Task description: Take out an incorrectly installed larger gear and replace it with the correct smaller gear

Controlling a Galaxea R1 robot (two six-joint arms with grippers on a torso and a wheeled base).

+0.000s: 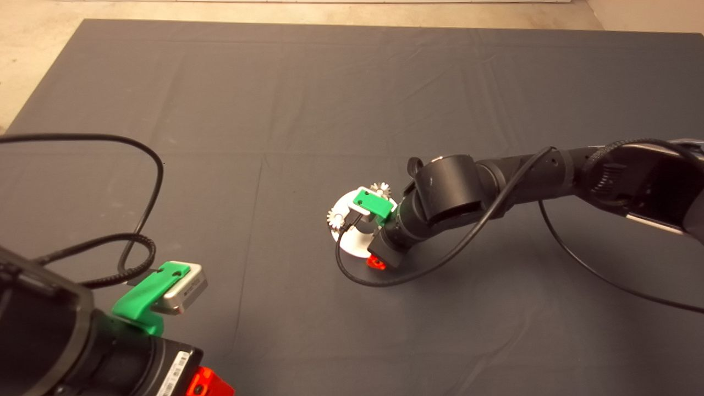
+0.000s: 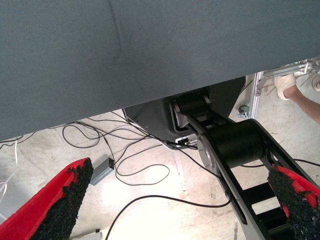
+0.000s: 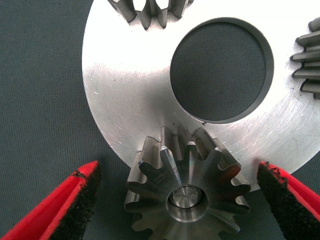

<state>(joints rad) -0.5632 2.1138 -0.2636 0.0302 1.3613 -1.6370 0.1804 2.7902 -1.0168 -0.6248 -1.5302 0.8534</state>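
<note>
The right gripper, fingers spread, hung directly above the dark grey flaring-toothed larger gear seated at the round steel plate's rim (left gripper parked, open).

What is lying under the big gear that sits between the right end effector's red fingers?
The larger gear rests on the edge of a round silver plate with a big centre hole, mat showing through. A pin end fills the gear's bore. The open right end effector straddles it. The plate surface beneath the gear is hidden.
</note>
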